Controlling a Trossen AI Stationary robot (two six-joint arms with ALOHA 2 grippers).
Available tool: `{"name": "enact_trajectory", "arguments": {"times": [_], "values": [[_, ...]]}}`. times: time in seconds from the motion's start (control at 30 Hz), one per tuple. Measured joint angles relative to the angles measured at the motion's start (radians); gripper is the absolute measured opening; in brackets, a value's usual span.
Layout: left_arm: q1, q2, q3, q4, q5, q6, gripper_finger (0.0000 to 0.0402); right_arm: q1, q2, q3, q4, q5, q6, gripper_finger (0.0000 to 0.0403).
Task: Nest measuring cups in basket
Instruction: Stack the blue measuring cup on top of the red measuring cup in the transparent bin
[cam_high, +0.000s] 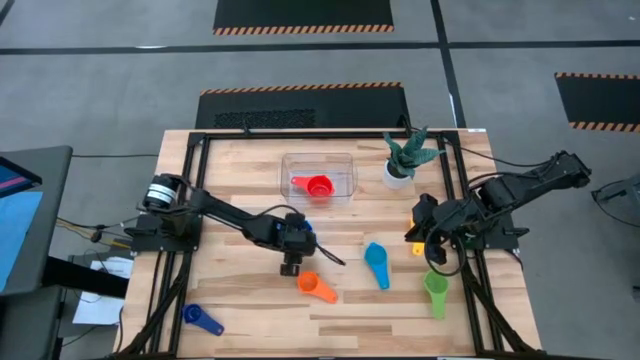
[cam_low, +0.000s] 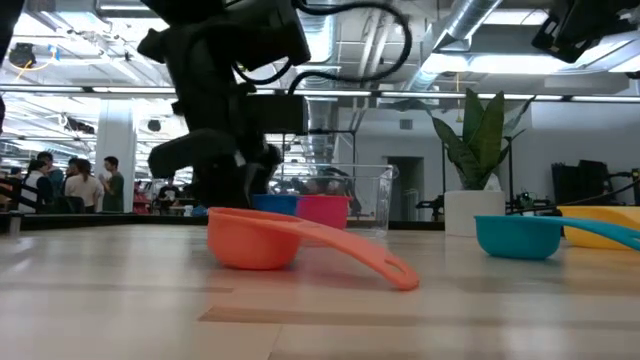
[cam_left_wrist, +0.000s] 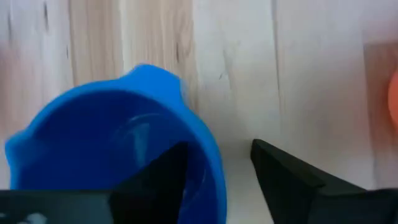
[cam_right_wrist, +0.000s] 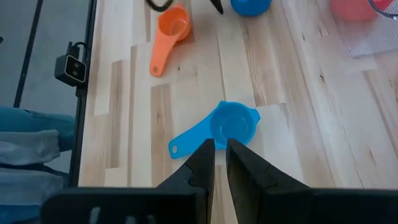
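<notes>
We see the left pincer (cam_left_wrist: 214, 180) open astride a blue measuring cup's (cam_left_wrist: 118, 149) rim on the wooden surface (cam_high: 250, 290); the right pincer (cam_right_wrist: 220, 163) hangs nearly closed, empty.

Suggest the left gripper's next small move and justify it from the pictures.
Probably close the left gripper: its open fingers straddle the blue measuring cup's rim, one finger inside the bowl and one outside. Only the red measuring cup lies in the basket.

The left end effector (cam_high: 291, 266) reaches low over the counter's middle, its fingers (cam_left_wrist: 155, 180) spread apart; the right end effector (cam_high: 421, 240) waits at the right side, fingers nearly together
</notes>
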Motion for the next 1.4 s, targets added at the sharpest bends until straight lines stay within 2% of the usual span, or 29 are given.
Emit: {"name": "enact_trajectory", "arguments": {"times": [0.07, 0.2, 0.23, 0.37, 0.53, 0.6, 0.73, 0.8, 0.87, 1.03, 1.1, 1.17, 1.3, 1.4], "values": [[0.007, 0.003, 0.021, -0.028, -0.005, -0.051, 0.0136, 0.0, 0.0, 0.0, 0.0, -0.009, 0.002, 0.0066], [0.035, -0.003, 0.093, -0.094, -0.025, -0.097, 0.0023, 0.0, 0.0, 0.0, 0.0, -0.019, 0.002, 0.0066], [0.042, -0.004, 0.113, -0.1, -0.03, -0.104, 0.0015, 0.0, 0.0, 0.0, 0.0, -0.019, 0.002, 0.0066], [0.056, -0.003, 0.241, -0.213, 0.022, -0.131, 0.0003, 0.0, 0.0, 0.0, 0.0, -0.019, 0.002, 0.0066], [0.056, -0.004, 0.548, -0.408, 0.033, -0.039, 0.0001, 0.0, 0.0, 0.0, 0.0, -0.019, 0.001, 0.0066], [0.057, -0.005, 0.658, -0.469, -0.031, 0.0, 0.0001, 0.0, 0.0, 0.0, 0.0, -0.019, 0.001, 0.0066], [0.106, -0.006, 0.819, -0.614, -0.234, 0.041, 0.0001, 0.0, 0.0, 0.0, 0.0, -0.018, -0.006, 0.0066], [0.154, -0.009, 0.849, -0.63, -0.253, 0.05, 0.0, 0.0, 0.0, 0.0, 0.0, -0.018, -0.008, 0.0066], [0.21, -0.008, 0.851, -0.645, -0.218, 0.068, 0.0, 0.0, 0.0, 0.0, 0.0, -0.018, -0.009, 0.0066], [0.356, 0.041, 0.851, -0.687, -0.01, 0.077, 0.0, 0.0, 0.0, 0.0, 0.0, -0.018, -0.009, 0.0066], [0.39, 0.077, 0.849, -0.697, 0.017, 0.091, 0.0, 0.0, 0.0, 0.0, 0.001, -0.018, -0.009, 0.0066], [0.405, 0.11, 0.849, -0.692, 0.035, 0.125, 0.0, 0.0, 0.0, 0.0, 0.0, -0.018, -0.009, 0.0066], [0.411, 0.182, 0.85, -0.691, 0.146, 0.139, 0.0, 0.0, 0.0, 0.0, 0.001, -0.018, -0.009, 0.0066], [0.405, 0.227, 0.849, -0.701, 0.157, 0.136, 0.0, 0.0, 0.0, 0.0, 0.001, -0.018, -0.008, 0.0066]]}}
